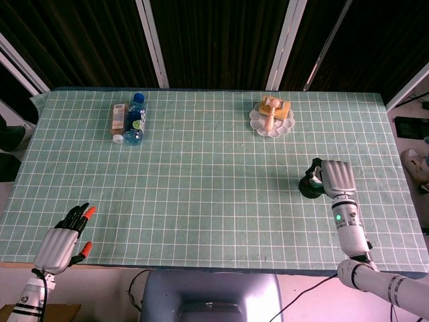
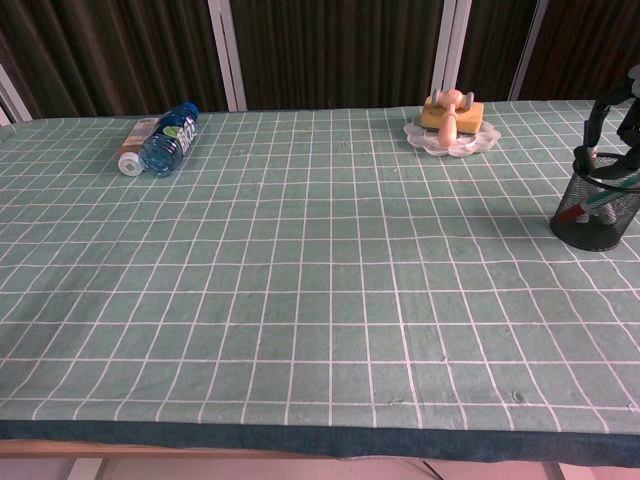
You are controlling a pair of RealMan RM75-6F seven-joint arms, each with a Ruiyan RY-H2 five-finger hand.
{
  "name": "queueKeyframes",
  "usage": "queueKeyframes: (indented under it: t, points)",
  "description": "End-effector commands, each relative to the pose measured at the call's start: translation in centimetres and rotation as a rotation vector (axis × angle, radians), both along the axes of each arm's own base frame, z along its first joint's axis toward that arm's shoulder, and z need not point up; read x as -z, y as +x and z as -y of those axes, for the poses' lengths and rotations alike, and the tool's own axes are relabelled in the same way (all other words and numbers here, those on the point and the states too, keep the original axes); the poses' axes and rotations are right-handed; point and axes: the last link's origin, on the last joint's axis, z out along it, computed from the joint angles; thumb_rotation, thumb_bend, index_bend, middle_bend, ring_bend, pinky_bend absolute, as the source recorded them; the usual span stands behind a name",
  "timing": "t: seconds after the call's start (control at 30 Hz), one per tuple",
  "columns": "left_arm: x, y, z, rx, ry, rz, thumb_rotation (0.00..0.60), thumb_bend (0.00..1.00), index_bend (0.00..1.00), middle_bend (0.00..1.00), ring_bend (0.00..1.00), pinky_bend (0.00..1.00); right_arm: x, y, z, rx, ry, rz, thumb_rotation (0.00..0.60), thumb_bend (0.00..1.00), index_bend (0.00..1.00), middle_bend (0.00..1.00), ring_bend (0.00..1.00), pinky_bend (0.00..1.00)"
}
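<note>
A: The left hand (image 1: 64, 236) is resting spread at the near worktop (image 1: 201, 174) edge, holding nothing.

B: The right hand (image 1: 335, 177) is reaching into the black wire-mesh pen cup (image 2: 596, 205) at far right; its grasp I cannot tell. The cup looks light and tippy, so gripping a marker stem is safest.

Right hand (image 1: 337, 177) over pen cup (image 1: 310, 188), left hand (image 1: 62, 239) at table edge

My counter (image 1: 201, 194) wears a green cloth ruled in a white grid, its dark blue hem showing along the near edge. Behind it hang dark brown curtains (image 2: 330, 50) split by pale upright frames (image 1: 153, 41). Pale floor (image 1: 8, 121) shows at both sides.
</note>
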Motion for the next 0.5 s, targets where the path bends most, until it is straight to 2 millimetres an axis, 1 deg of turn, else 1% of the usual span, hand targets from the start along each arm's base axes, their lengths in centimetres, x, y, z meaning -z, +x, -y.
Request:
queueKeyframes:
  t: [0.03, 0.23, 0.5]
  points:
    - [0.03, 0.02, 0.00, 0.001, -0.001, -0.001, 0.600, 0.39, 0.08, 0.00, 0.05, 0.35, 0.18, -0.04, 0.15, -0.004, -0.001, 0.009, 0.600, 0.41, 0.61, 1.00, 1.00, 1.00]
    - [0.04, 0.04, 0.05, 0.001, -0.002, 0.000, 0.600, 0.39, 0.08, 0.00, 0.05, 0.35, 0.11, -0.32, 0.02, -0.006, -0.005, 0.003, 0.600, 0.46, 0.60, 1.00, 1.00, 1.00]
    - [0.10, 0.07, 0.07, 0.002, -0.003, -0.002, 0.600, 0.39, 0.08, 0.00, 0.04, 0.35, 0.51, -0.39, 0.60, -0.012, -0.015, 0.000, 0.600, 0.46, 0.60, 1.00, 1.00, 1.00]
